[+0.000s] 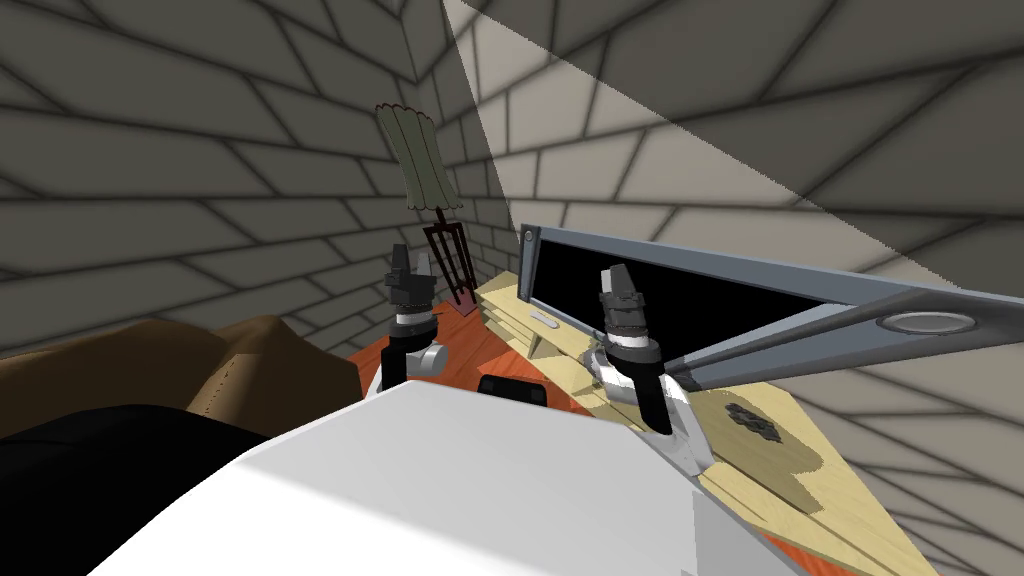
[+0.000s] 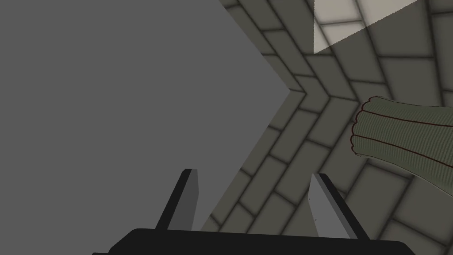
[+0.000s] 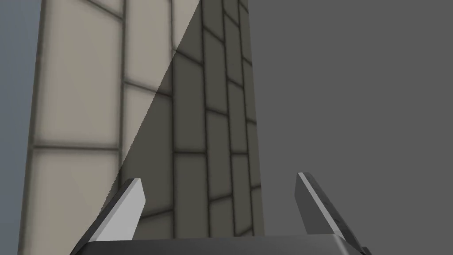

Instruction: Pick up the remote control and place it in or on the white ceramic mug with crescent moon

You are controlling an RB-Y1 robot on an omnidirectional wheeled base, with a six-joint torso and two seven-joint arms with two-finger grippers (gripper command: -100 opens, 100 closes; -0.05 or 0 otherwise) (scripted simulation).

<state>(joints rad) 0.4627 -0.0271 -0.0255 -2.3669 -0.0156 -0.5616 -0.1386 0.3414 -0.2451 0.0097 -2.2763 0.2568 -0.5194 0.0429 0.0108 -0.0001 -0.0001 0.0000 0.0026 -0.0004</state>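
Nearest, at the left, a black shape (image 1: 90, 450) lies in front of a brown sofa (image 1: 150, 365). I cannot make out what the black shape is. A small black box (image 1: 512, 388) sits low over the orange-red floor (image 1: 470, 345), and only its top shows.

Both arms are raised. The left gripper (image 2: 251, 172) has its fingers spread with nothing between them, and the green lampshade (image 2: 398, 137) is off to one side of it. The right gripper (image 3: 217, 176) is likewise spread and holds nothing. In the head view it stands in front of the TV (image 1: 700, 290).

The pale wooden table (image 1: 800, 480) runs away to the right. On its near part lies a dark knobbly thing (image 1: 755, 422), too small to identify. The right forearm hides a stretch of the table along the TV's foot.

Further along, just in front of the TV's lower edge, lies a slim pale bar that I take for the remote control (image 1: 545, 320), though it is too small to be sure. It lies flat with its long axis parallel to the TV's edge. One end is toward the lamp stand (image 1: 452, 268) and the other toward the right arm. I cannot tell which end is its front.

The TV's frame is cut off at the picture's right edge.
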